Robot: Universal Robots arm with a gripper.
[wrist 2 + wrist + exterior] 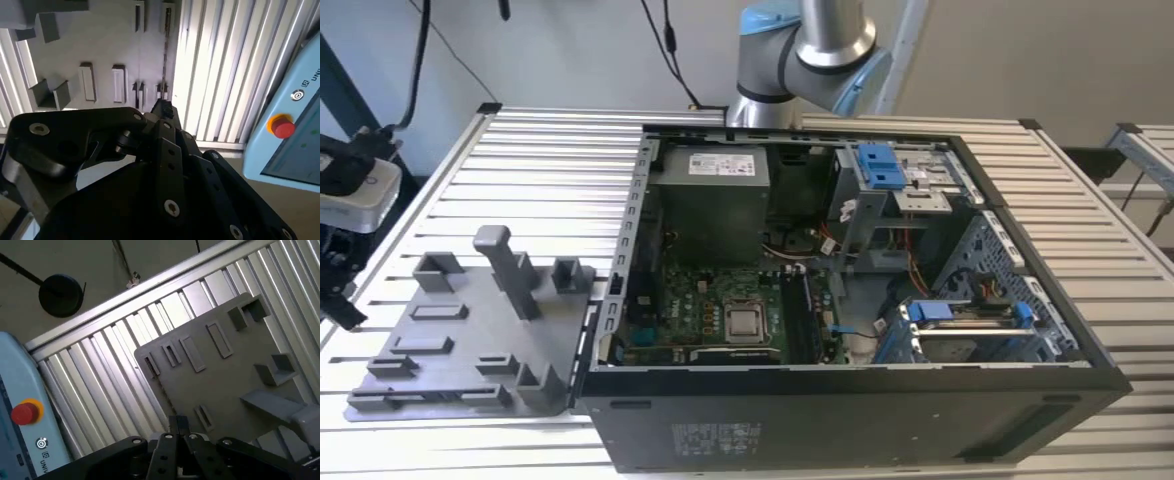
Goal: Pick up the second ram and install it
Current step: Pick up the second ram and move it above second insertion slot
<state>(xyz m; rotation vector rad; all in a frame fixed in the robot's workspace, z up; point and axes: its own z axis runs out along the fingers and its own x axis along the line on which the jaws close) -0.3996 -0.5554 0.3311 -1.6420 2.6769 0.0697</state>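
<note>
- My gripper [162, 106]: black linkage, aimed down over the tray; it is closed
- Second ram [165, 55]: thin dark strip seen edge-on, along the outer slot row of the grey tray [100, 45], its near end meeting my gripper in the second wrist view
- Handling, my judgement: centre on the strip, square to its length, straight travel, no twist
- My arm [807, 50]: column rising behind the computer case [854, 430]
</note>
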